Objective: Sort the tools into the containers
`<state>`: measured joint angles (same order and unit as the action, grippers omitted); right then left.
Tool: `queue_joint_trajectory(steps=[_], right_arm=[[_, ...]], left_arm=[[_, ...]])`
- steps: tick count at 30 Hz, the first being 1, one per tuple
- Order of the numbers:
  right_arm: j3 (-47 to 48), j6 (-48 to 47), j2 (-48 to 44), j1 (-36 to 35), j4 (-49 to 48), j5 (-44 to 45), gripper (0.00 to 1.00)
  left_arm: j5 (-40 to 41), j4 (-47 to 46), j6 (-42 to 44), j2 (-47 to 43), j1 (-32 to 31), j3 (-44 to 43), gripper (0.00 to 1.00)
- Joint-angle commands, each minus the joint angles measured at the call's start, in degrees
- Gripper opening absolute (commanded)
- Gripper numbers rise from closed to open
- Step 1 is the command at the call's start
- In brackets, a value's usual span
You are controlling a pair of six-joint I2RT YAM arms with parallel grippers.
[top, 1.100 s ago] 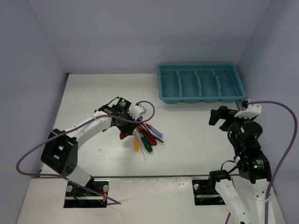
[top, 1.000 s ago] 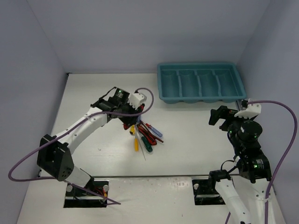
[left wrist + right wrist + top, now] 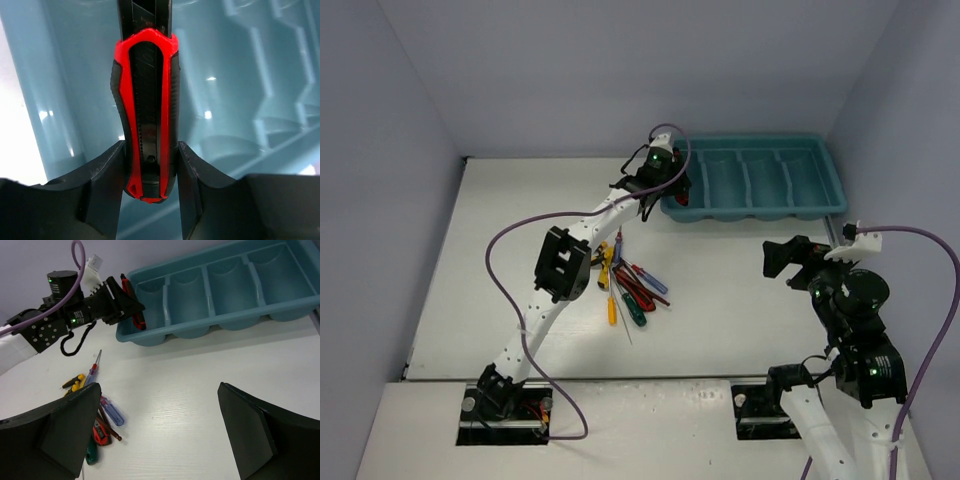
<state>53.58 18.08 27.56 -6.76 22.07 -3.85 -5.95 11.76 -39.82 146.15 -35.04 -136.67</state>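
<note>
My left gripper (image 3: 672,190) is shut on a red-and-black handled tool (image 3: 145,100), which hangs over the leftmost compartment of the teal tray (image 3: 750,141). The right wrist view shows this gripper (image 3: 131,305) and the tool (image 3: 134,310) at the tray's left end (image 3: 150,276). The other tools lie in a pile (image 3: 625,285) on the white table: a blue-handled screwdriver (image 3: 112,412), yellow-black T-handles (image 3: 74,382), a green-handled screwdriver (image 3: 636,314) and red ones. My right gripper (image 3: 160,430) is open and empty, above bare table to the right of the pile (image 3: 782,258).
The tray has four long compartments, all showing bare bottoms. The tray's dividers (image 3: 260,60) run to the right of the held tool. The left arm's purple cable (image 3: 510,235) loops over the table's left part. Grey walls close in the table.
</note>
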Motion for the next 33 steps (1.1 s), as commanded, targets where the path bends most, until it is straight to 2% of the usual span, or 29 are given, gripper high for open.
queue_joint_trajectory(steps=[1,2,6,8,10,12,15,16,19,23,27,30,32,33], right_arm=[[-0.2,0.1,0.1,0.2,-1.6,-2.4,1.00],[-0.1,-0.2,0.4,0.2,-1.5,-2.7,1.00],[0.4,-1.4,2.9,0.2,-1.3,-6.0,1.00],[0.3,-1.9,4.4,0.2,-1.3,-8.9,0.98],[0.1,-2.8,6.2,0.2,-1.2,-11.8,0.92],[-0.2,-3.7,7.7,0.1,-1.3,-13.6,0.86],[-0.6,-4.4,10.7,-0.1,-1.4,-15.0,0.83],[-0.8,-4.6,10.9,-0.4,-1.4,-15.0,0.81],[-1.7,-5.3,15.2,-1.8,-2.3,-15.1,0.75],[-3.8,-4.9,18.5,-4.7,-4.5,-14.8,0.71],[-6.4,-2.6,21.8,-13.8,-7.3,-8.0,0.66],[-8.9,0.9,24.9,-23.6,-11.0,0.3,0.62],[-9.5,3.7,27.7,-30.3,-13.4,4.1,0.56],[-9.5,4.6,30.6,-34.9,-14.8,9.0,0.51]], left_arm=[[2.9,-6.2,1.1,-3.9,-0.2,-5.1,0.55],[3.0,-6.3,1.6,-4.3,-0.2,-5.0,0.62],[2.1,-7.8,5.1,-9.7,-0.5,-2.1,0.78],[2.5,-8.6,8.4,-14.9,-0.9,0.3,0.79],[3.3,-7.5,11.3,-21.3,-1.2,2.9,0.80],[5.9,-4.0,13.7,-26.4,-1.2,7.5,0.81],[10.4,0.9,18.6,-38.4,-1.2,14.8,0.81],[11.7,2.3,19.9,-38.9,-1.2,17.8,0.81],[17.5,7.0,23.2,-54.5,-1.0,32.0,0.81],[21.6,11.6,23.7,-67.9,-0.9,48.1,0.81],[22.7,18.2,19.6,-82.5,-0.9,64.3,0.81],[23.7,23.5,15.5,-90.1,-0.9,71.6,0.81],[25.1,25.6,13.6,-94.5,-0.8,75.2,0.81],[25.4,26.0,13.3,-97.1,-0.8,76.8,0.81]])
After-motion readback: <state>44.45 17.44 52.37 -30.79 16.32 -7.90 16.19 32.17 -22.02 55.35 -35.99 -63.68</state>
